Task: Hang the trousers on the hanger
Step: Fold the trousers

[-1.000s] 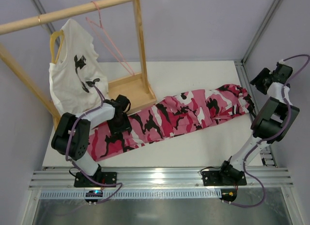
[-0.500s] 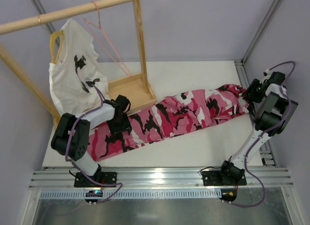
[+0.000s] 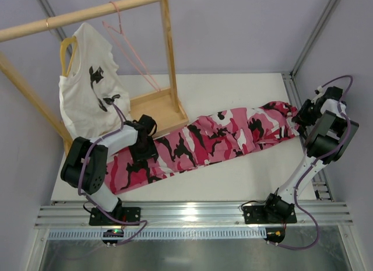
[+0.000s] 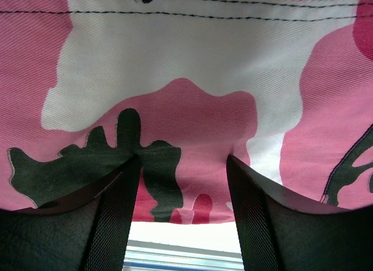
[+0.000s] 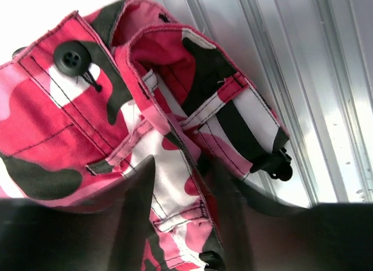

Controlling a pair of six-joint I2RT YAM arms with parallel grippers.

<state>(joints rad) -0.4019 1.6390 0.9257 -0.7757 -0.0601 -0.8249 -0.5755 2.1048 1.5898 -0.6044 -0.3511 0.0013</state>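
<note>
My left gripper [image 4: 183,159] stands with jaws spread over the trousers' [image 3: 221,134] leg, by its long near edge, with bare table [image 3: 233,175] open just nearward. My right gripper [image 3: 304,112] straddles the waistband, the table's metal rail [image 5: 303,78] just beside it; whether it pinches, I cannot tell. One pair of trousers lies flat between both jaws. There are two hangers: the pink hanger [image 3: 133,56] well beyond the left jaws, and a yellow hanger [image 3: 64,52] bearing one T-shirt [image 3: 87,96].

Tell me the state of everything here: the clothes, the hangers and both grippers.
Trousers: lying flat on the table, unhung.
Pink hanger: hanging on rail, empty.
T-shirt: hung on yellow hanger.
Left gripper: open, on the trousers.
Right gripper: at the waistband, jaws unclear.
</note>
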